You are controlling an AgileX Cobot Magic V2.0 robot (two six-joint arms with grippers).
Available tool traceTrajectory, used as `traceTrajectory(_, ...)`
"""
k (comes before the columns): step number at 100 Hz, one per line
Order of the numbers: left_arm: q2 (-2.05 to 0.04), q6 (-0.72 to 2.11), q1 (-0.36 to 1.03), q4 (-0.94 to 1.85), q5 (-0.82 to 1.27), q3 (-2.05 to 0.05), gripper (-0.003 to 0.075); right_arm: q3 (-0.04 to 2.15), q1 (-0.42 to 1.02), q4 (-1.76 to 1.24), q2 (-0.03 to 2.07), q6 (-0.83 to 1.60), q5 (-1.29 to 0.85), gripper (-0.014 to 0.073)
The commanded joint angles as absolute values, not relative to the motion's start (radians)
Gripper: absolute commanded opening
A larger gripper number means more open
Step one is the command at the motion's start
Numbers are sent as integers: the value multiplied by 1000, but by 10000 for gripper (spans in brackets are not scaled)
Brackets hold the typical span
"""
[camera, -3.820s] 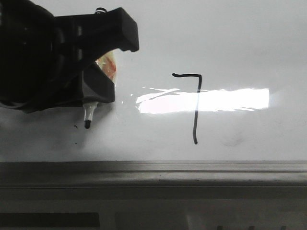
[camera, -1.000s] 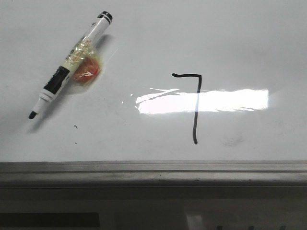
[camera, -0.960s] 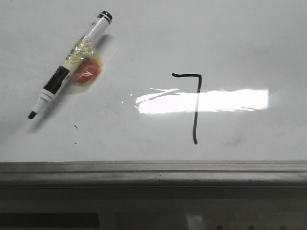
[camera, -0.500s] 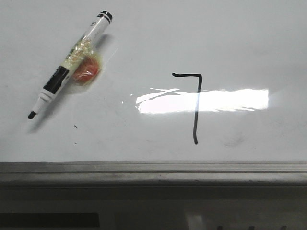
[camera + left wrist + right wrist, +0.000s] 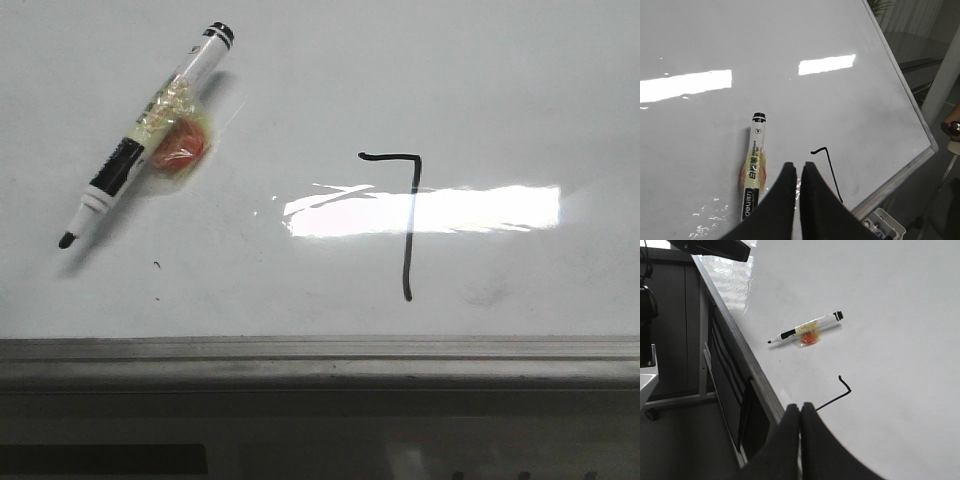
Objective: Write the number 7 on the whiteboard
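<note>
the whiteboard [image 5: 520, 90] fills the front view, glossy white, grey metal frame [image 5: 320, 362] running along its near edge. a bright rectangular glare [image 5: 480, 208] lies across the middle of it.

the number 7 [image 5: 407, 225] sits on the whiteboard a little right of centre: short top bar with a small hook at its left end, long near-vertical stem dropping through the left part of the glare and ending short of the frame. thin black line, complete.

well left of the 7, a marker [image 5: 140, 155] lies flat on the whiteboard, uncapped, slanted, black tip toward the frame, black-banded tail away from it. yellowish tape wraps its middle, and a small orange-red lump [image 5: 180, 152] sits against the barrel on the side facing the 7. two tiny black specks between the marker tip and the frame.

left gripper [image 5: 799, 172]: jaws together, only a thin slit between the dark fingers, holding nothing. it is over the whiteboard, with the marker just to one side of it and the 7 to the other.

right gripper [image 5: 800, 412]: jaws pressed together, holding nothing. it is over the frame edge, near the foot of the 7's stem; the marker is farther off beyond the 7.

neither gripper shows in the front view.
</note>
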State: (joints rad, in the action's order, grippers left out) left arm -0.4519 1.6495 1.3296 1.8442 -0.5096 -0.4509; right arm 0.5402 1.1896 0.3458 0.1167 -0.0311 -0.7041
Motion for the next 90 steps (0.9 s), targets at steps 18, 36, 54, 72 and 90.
traceTrajectory(18,-457,1649,1337,1866,-478,-464,-20,562,1189,369,130,-26,-634,-50)
traceTrajectory(36,-457,1649,1464,1840,-488,-448,-20,562,1189,371,130,-26,-634,-50)
traceTrajectory(54,-457,1511,1443,1455,-483,-375,-20,562,1189,371,130,-26,-634,-50)
traceTrajectory(72,-457,1317,1260,1244,-432,-357,-20,562,1189,371,130,-26,-634,-50)
traceTrajectory(90,-457,1015,963,946,-218,-357,-20,562,1189,371,130,-26,-634,-50)
